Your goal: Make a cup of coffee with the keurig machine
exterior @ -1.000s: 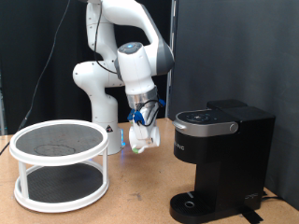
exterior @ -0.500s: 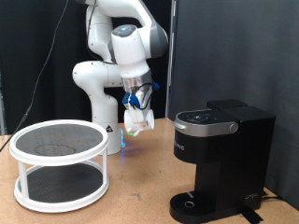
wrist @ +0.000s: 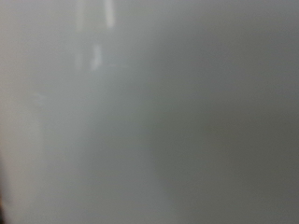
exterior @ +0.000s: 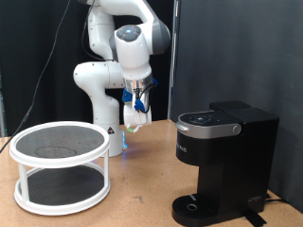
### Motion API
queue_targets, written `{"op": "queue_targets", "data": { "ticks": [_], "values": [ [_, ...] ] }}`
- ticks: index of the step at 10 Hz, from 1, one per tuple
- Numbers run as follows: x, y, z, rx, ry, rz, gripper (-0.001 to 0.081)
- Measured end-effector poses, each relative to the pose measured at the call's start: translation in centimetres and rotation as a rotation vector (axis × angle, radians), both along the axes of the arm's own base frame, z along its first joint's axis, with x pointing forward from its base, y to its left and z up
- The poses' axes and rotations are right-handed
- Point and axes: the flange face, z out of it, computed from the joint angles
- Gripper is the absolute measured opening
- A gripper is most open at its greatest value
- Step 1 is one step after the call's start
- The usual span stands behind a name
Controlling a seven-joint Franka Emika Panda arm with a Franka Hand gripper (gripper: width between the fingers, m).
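White cup [exterior: 135,116] grasped in the hand [exterior: 138,106], held up in air, well apart from the black keurig machine [exterior: 224,161] on the desk [exterior: 133,194]. Drip base empty; brewing not begun.

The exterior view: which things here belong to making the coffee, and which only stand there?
For the job:
- white cup, carried in the air by the gripper
- black keurig machine, lid down

Not part of it:
- white two-tier round rack at the exterior view's left
- wooden table

The wrist view is only a grey blur.
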Motion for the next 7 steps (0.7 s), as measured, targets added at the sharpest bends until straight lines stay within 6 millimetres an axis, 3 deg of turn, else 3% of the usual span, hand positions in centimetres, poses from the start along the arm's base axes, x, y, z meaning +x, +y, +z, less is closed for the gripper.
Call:
{"op": "queue_targets", "data": {
  "ticks": [2, 7],
  "values": [
    [-0.7, -0.3, 0.5, -0.039, 0.131, 0.073, 0.0580],
    [-2.1, -2.3, -0.4, -0.289, 0.240, 0.249, 0.0580]
  ]
}}
